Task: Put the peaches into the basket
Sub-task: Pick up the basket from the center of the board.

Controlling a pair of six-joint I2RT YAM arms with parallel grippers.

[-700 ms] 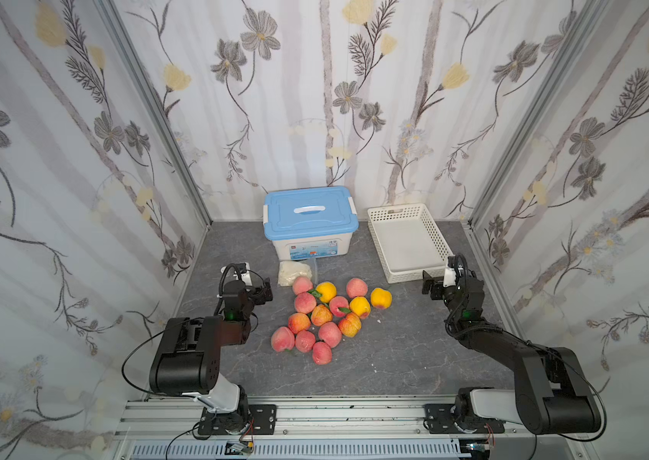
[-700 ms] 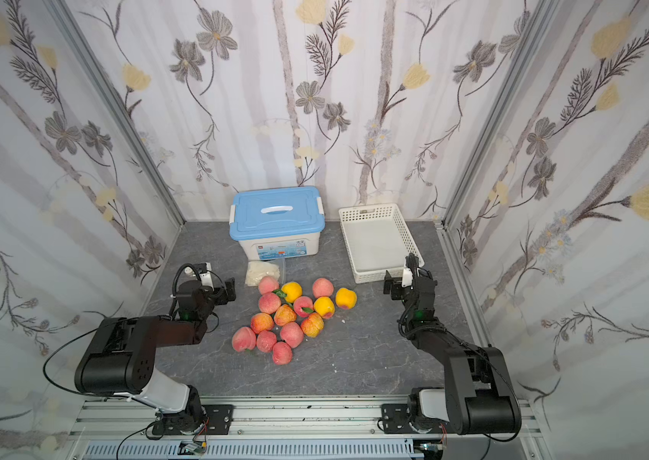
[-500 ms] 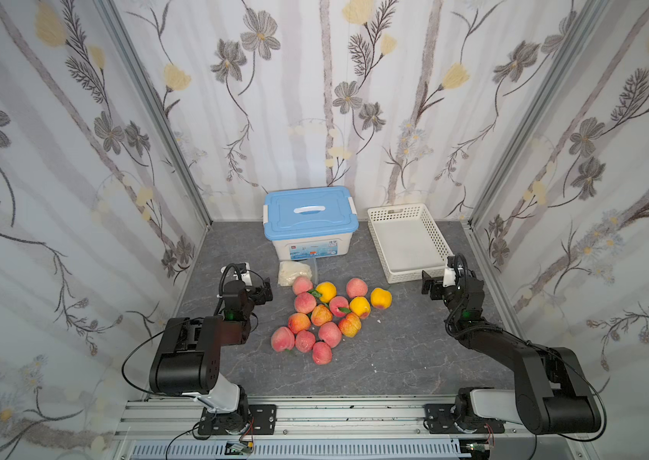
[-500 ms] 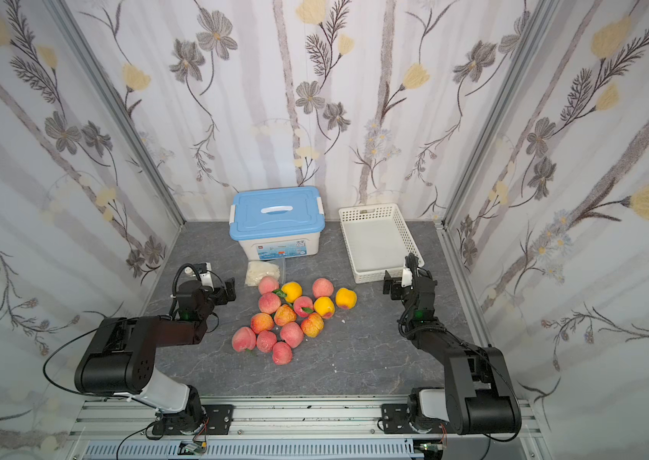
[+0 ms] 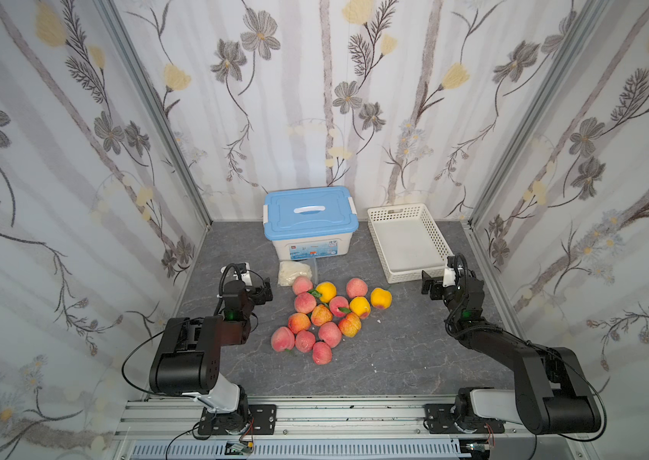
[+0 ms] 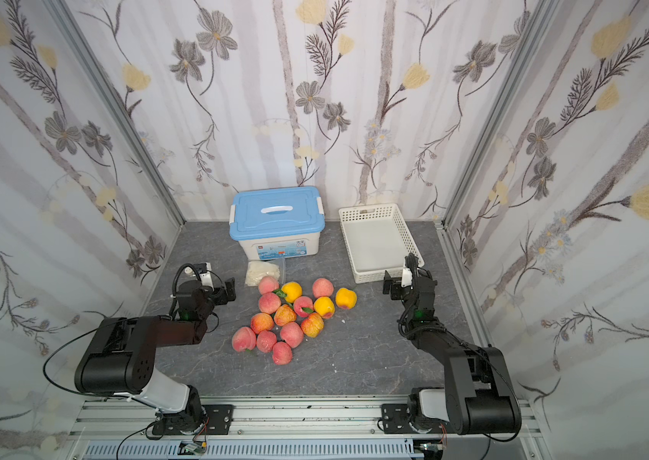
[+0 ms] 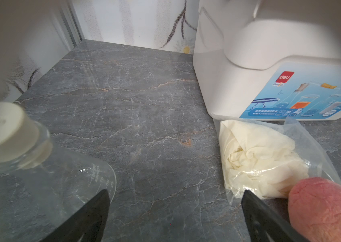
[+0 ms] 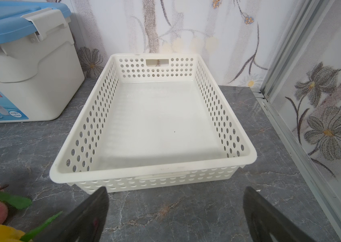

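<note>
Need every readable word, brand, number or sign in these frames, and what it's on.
"deli": red logo on the blue label of the storage box.
"50", "25": graduation marks on the glass flask; the lettering beside them is too faint to read.
Chinese print on that label: too small to read.
Nothing printed shows on the peaches or the basket.

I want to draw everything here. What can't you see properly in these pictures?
- Inside of the storage box: hidden by its blue lid, both top views.
- Glass flask: blurred and cut off by the edge, left wrist view.
- Peaches: bunched tight, exact count unsure, top views.
- Box label: small print too small to read.
</note>
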